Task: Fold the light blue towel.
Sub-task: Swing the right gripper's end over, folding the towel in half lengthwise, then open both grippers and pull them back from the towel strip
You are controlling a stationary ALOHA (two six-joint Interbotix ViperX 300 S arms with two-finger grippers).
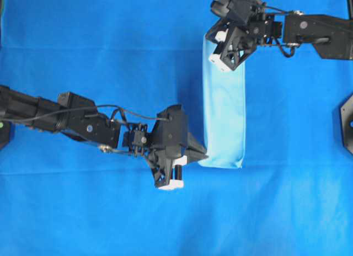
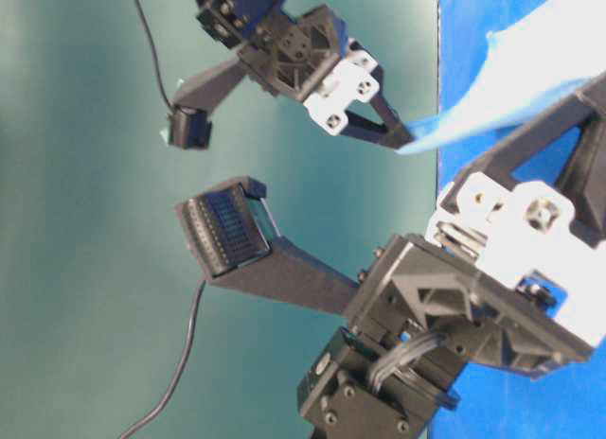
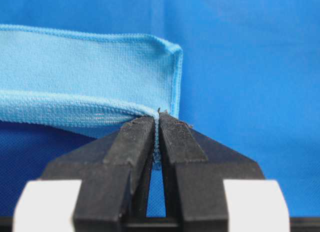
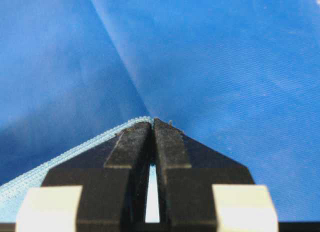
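Microfibre light blue towel point(image 1: 223, 107): thin, limp, grab at hemmed corners | folded strip on royal-blue cloth point(image 1: 83, 41), right of centre | left gripper point(image 3: 157, 123), right gripper point(image 4: 152, 126) each pinching a towel corner

I can read no text, label, brand, number or sign from any of my camera views.
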